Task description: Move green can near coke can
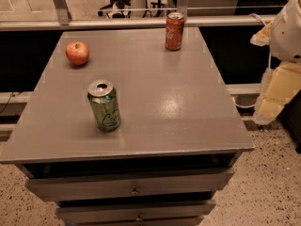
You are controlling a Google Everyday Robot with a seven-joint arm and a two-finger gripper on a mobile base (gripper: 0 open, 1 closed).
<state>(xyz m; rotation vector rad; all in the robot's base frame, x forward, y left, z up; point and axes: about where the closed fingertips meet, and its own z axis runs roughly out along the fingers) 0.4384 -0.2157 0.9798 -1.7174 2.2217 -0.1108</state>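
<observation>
Aluminium and tall, the green can stands front-left, well apart from the coke can at the back, and our gripper, off the table's right edge, its jaws fully open, could topple it reaching across.

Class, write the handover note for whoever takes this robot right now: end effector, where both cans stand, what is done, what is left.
End effector: at the right edge of the view, beside the table, clear of both cans.
Green can: upright, front left of the table top.
Coke can: upright at the far edge, right of centre.
Done: nothing yet; the cans stand well apart.
Left: grasp the green can and set it beside the coke can.
</observation>
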